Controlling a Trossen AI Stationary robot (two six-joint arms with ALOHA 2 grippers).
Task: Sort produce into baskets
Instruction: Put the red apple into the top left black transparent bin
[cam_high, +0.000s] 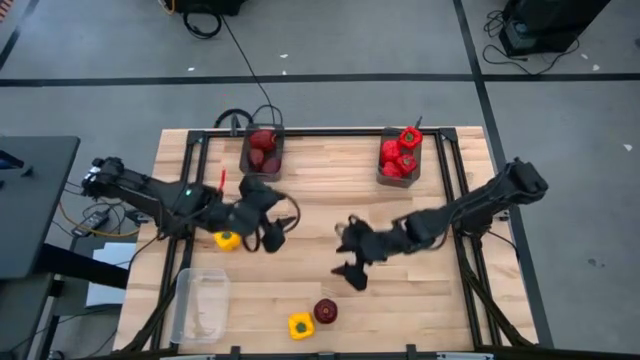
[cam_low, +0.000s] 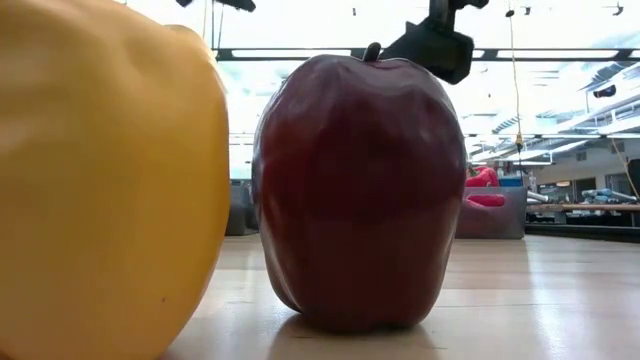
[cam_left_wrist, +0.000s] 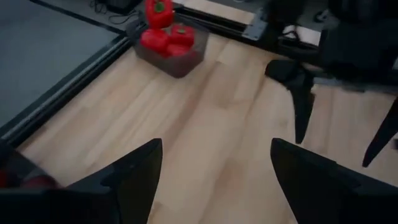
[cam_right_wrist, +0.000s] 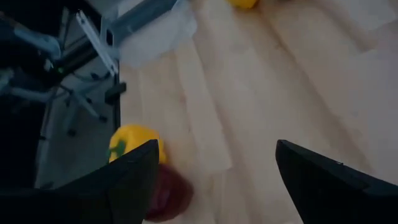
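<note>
My left gripper (cam_high: 280, 228) hovers open and empty over the table's middle left, just right of a yellow pepper (cam_high: 227, 240) that rests on the wood. My right gripper (cam_high: 346, 255) is open and empty over the table's middle. Nearer the front edge than it, a yellow pepper (cam_high: 300, 325) and a dark maroon fruit (cam_high: 326, 311) stand side by side. Both fill the low view, the pepper (cam_low: 100, 180) and the fruit (cam_low: 360, 190), and they show in the right wrist view, pepper (cam_right_wrist: 134, 142) and fruit (cam_right_wrist: 169, 191).
A dark bin with maroon fruits (cam_high: 262, 150) stands at the far edge left. A dark bin with red peppers (cam_high: 400, 155) stands far right and shows in the left wrist view (cam_left_wrist: 168, 40). The clear tub (cam_high: 203, 303) sits at the near left corner.
</note>
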